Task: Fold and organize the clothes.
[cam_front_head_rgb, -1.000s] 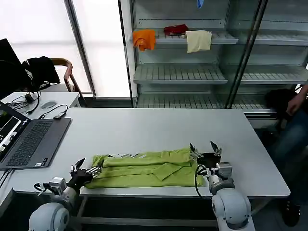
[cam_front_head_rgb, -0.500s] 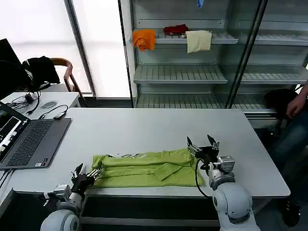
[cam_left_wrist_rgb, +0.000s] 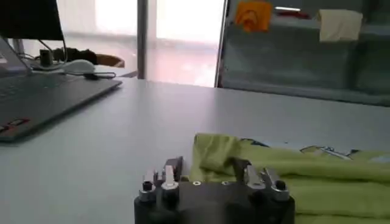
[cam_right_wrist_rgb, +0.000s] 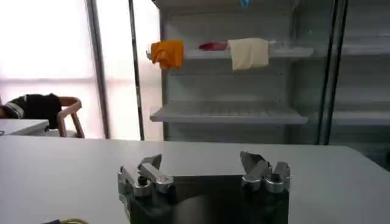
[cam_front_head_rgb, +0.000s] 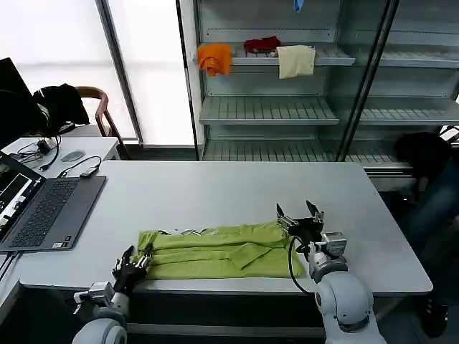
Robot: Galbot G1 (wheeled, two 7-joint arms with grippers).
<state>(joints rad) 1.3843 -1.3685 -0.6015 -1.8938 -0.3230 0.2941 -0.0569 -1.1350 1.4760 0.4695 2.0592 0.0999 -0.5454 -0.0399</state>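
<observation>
Gaping empty, right tool [cam_front_head_rgb: 300,216] beside folded T-shirt [cam_front_head_rgb: 222,251]; left tool [cam_front_head_rgb: 136,264] open.

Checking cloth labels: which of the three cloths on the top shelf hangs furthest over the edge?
The cream cloth, rightmost of the three, drapes well below the shelf edge. The orange cloth hangs less; the red cloth lies bunched on top.

Head view: looked from above, forward and down over the table [cam_front_head_rgb: 215,188] toward the shelves [cam_front_head_rgb: 269,109]. Left wrist view: sat low, close over the tabletop behind the left gripper [cam_left_wrist_rgb: 207,176], faced the T-shirt [cam_left_wrist_rgb: 292,173] and laptop [cam_left_wrist_rgb: 42,97]. Right wrist view: sat low behind the right gripper [cam_right_wrist_rgb: 204,170], faced the shelves. All three shared table and shelves.
</observation>
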